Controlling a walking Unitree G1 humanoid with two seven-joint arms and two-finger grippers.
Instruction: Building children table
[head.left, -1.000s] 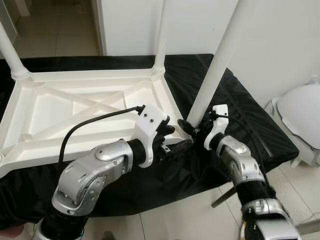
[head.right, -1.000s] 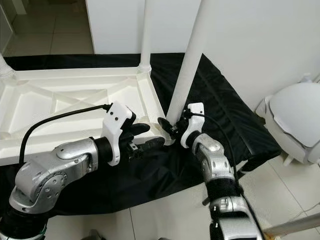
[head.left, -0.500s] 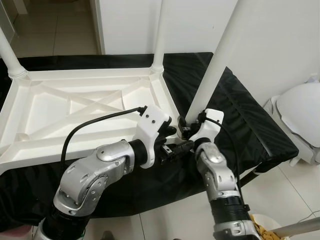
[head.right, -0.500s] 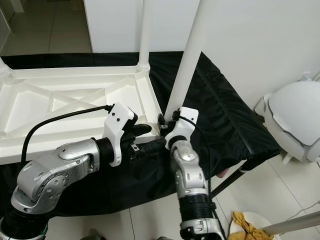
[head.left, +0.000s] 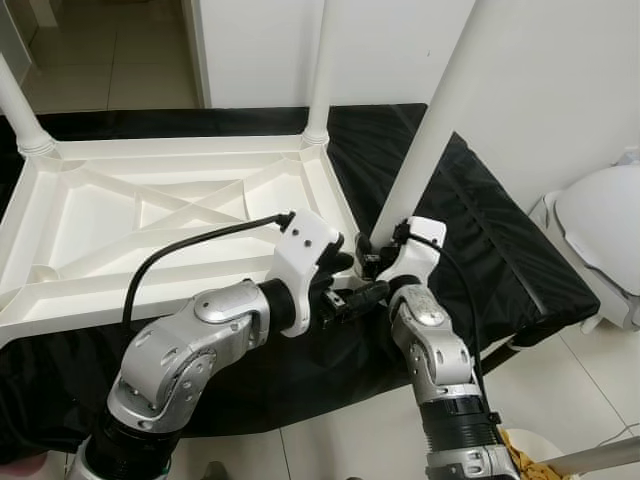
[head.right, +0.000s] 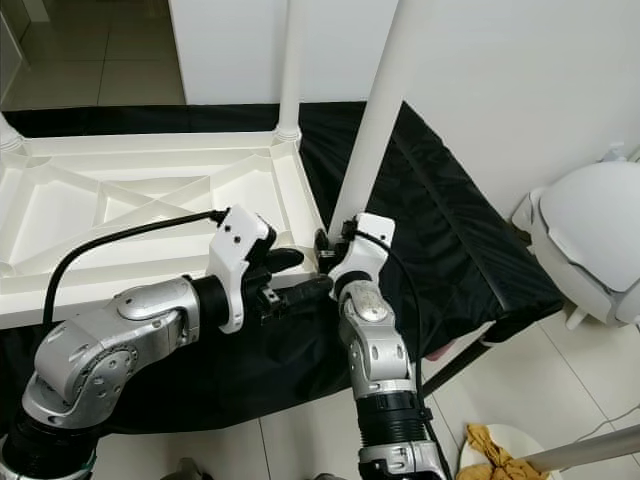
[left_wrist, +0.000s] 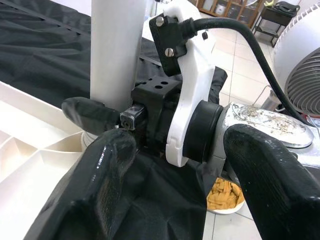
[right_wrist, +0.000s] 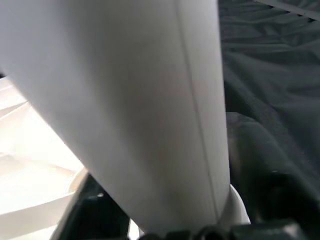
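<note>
The children's table lay upside down on a black cloth, its ribbed white underside facing up and its tabletop against the fabric. Two legs already stood upright in their sockets: one at the far left corner and one at the far right corner. The near right leg was the one I was working on; it rose at a slight lean from the near right corner, its foot end sitting at the socket, though I could not tell whether it was fully seated.

My right gripper was clamped around the base of that leg, one finger on each side, as my right wrist view confirmed with the white tube held between the fingers. My left gripper hovered just beside it at the same corner, fingers spread apart and holding nothing, one fingertip close to the leg's base.

I judged the job more than half done: three legs in place or nearly so. The near left corner was cut off at the left edge of my view, so a fourth leg probably remained, along with pressing this one home and turning the table upright.
</note>
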